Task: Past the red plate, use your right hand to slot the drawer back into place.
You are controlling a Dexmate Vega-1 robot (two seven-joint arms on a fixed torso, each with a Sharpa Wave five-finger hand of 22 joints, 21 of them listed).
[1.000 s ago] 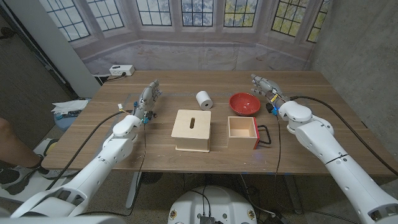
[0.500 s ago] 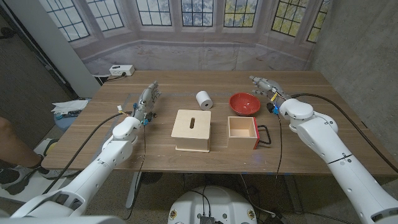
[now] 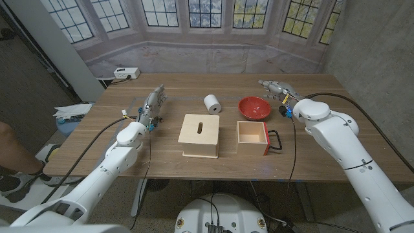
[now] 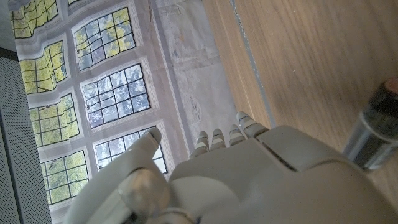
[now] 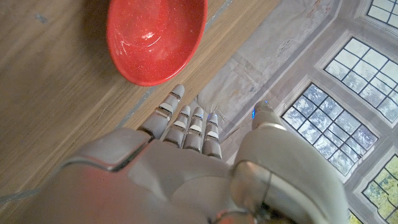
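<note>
A pale wooden box [image 3: 199, 134] with a slot in its top stands mid-table. Just right of it, apart by a narrow gap, sits the open-topped drawer [image 3: 251, 136] with a red front and a black handle [image 3: 276, 140] facing right. The red dish is a bowl [image 3: 254, 107] [image 5: 155, 37], beyond the drawer. My right hand [image 3: 274, 88] [image 5: 186, 168] hovers right of the bowl, fingers straight and holding nothing. My left hand [image 3: 154, 101] [image 4: 249, 174] stays at the far left of the table, fingers extended, holding nothing.
A white roll [image 3: 211, 103] lies beyond the box, left of the bowl. A white power strip [image 3: 126, 73] lies at the far left corner. Papers [image 3: 70, 111] and a person's leg [image 3: 8, 147] are off the table's left side.
My right arm has lifted and swung outward a little, and its hand has edged slightly toward the bowl. The left arm and the objects have not moved.
</note>
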